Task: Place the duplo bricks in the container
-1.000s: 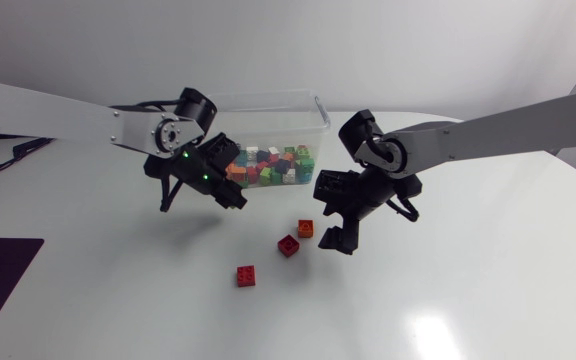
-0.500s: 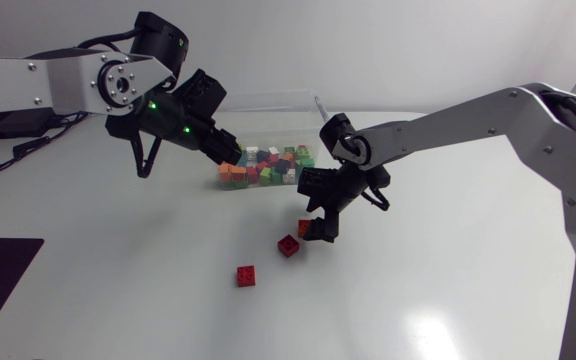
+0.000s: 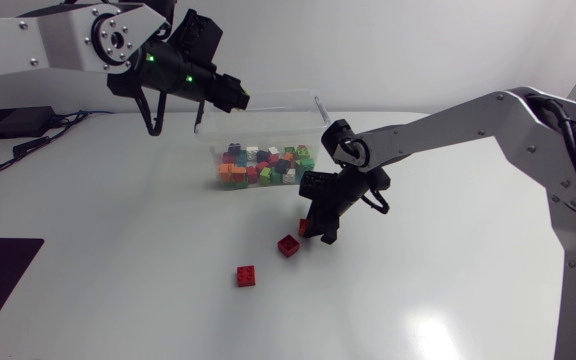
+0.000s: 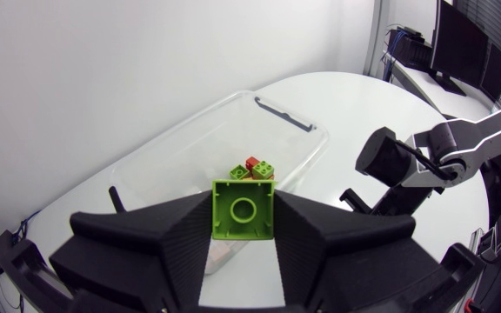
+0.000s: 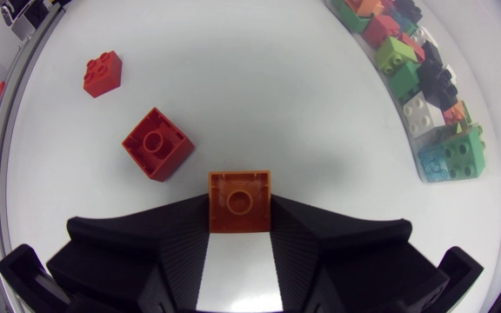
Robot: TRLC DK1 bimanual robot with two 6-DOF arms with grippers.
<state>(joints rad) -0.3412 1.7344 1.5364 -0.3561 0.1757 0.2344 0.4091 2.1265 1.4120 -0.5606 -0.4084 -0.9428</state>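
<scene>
Across the head view spreads the white table (image 3: 468, 300), and both arms come over it: the left arm (image 3: 58, 45) from 10 o'clock, raised high, and the right arm (image 3: 468, 115) from 3 o'clock, bent down toward the middle. At 12 o'clock of the table's middle stands the clear container (image 3: 278, 105), with a pile of mixed bricks (image 3: 263, 165) heaped along its near wall. The left gripper (image 3: 236, 97) hangs in the air at about 10 o'clock of the container, above its far-left rim; its fingers are clenched from two sides on a green brick (image 4: 243, 209), whose hollow underside faces the left wrist camera, with the open container ahead of and below it. The right gripper (image 3: 323, 232) is down at the tabletop, at about 5 o'clock of the container and clear of its wall; its two fingers press the flanks of an orange brick (image 5: 239, 201), which sits on the table between them. Just beside that one, at about 8 o'clock, a dark red brick (image 3: 289, 245) lies loose on the table, near the fingers but apart from them. Farther out along the same 8 o'clock line lies a smaller-looking bright red brick (image 3: 246, 276), studs up, well apart from both grippers.
</scene>
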